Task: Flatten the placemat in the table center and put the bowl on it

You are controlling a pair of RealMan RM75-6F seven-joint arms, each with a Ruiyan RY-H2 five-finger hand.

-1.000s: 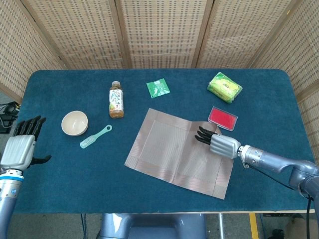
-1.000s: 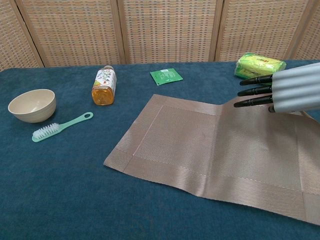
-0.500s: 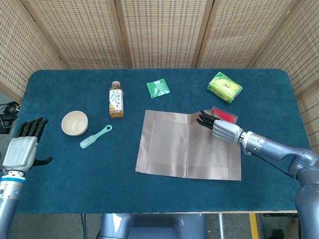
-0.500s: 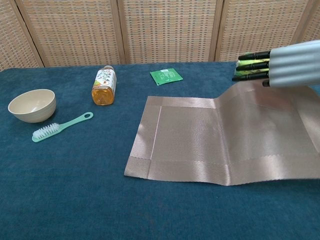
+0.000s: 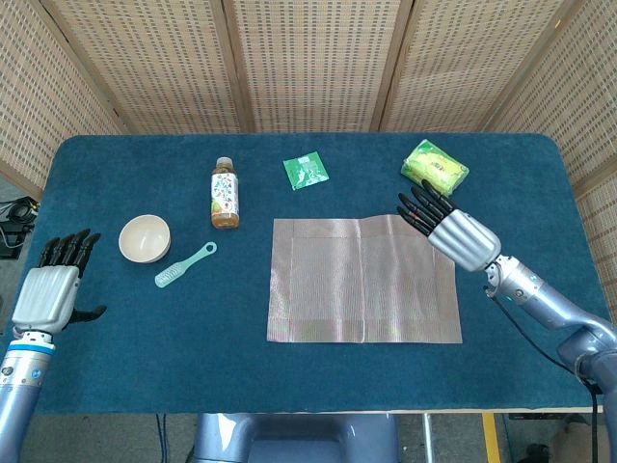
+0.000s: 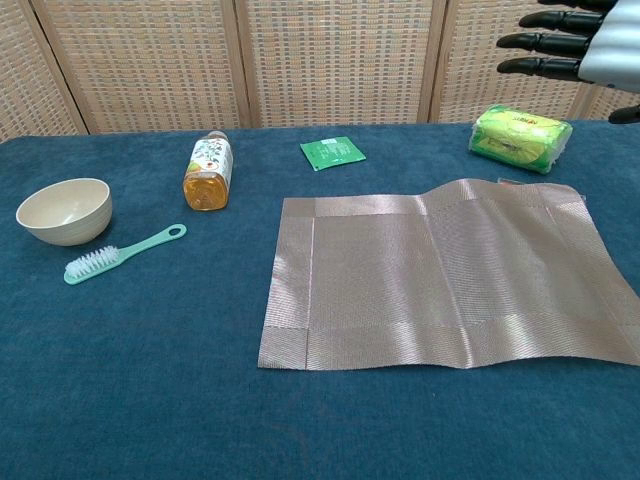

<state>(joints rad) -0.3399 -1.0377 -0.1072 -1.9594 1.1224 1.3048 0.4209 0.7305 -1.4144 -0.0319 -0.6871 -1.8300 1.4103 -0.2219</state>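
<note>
The bowl (image 5: pixel 145 238) sits on the left side of the surface (image 5: pixel 521 367), near the empty, spread left robot hand (image 5: pixel 46 292), well away from the placemat (image 5: pixel 362 280) in the middle and the empty, spread right robot hand (image 5: pixel 453 231).

This looked like a staged robot test area, not a lived-in room: the surface (image 5: pixel 501 367) was wrapped edge to edge in dark blue cloth and hemmed in behind by woven cane screens (image 5: pixel 308 63). Household odds and ends were laid out well apart like test props: a drink bottle (image 5: pixel 224 194), a mint-green brush (image 5: pixel 183 264), a green sachet (image 5: pixel 306 171) and a yellow-green packet (image 5: pixel 435 168). Cables (image 5: pixel 13 227) trailed on the floor at the left edge.
</note>
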